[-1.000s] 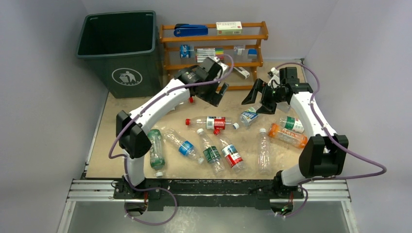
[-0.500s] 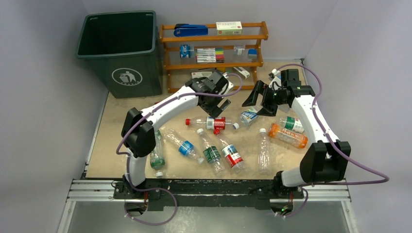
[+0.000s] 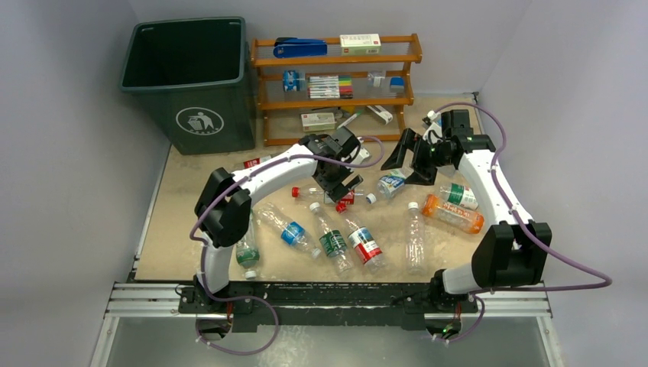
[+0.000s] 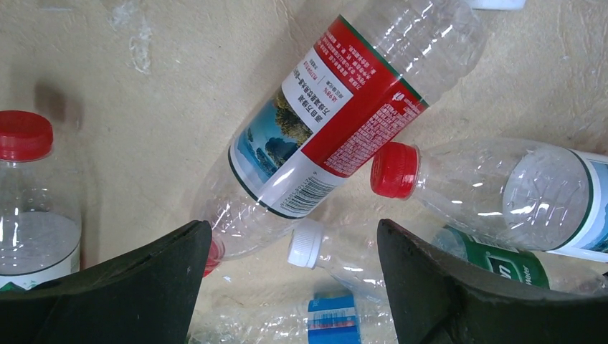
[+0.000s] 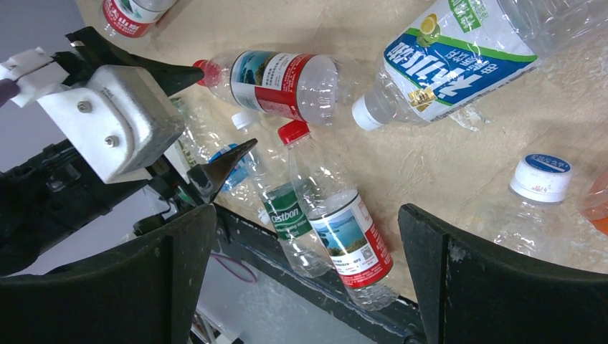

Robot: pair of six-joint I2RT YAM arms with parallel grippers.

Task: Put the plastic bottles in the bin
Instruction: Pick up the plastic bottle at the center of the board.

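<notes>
Left gripper [image 3: 341,182]: fingers spread wide, low over the red-label bottle [image 4: 323,122], not touching it.
Right gripper [image 3: 409,156]: spread, holding nothing.
Bin [image 3: 187,115]: seen only from overhead, far-left corner, close to one of the bottles.

wooden rack [image 3: 382,58] | top shelf: white box [image 3: 360,43]; blue item [image 3: 299,47], perhaps stapler

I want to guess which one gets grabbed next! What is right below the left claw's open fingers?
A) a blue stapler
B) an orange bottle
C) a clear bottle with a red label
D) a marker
C: the left wrist view shows the left gripper open over a clear bottle with a red label lying on its side.
</notes>
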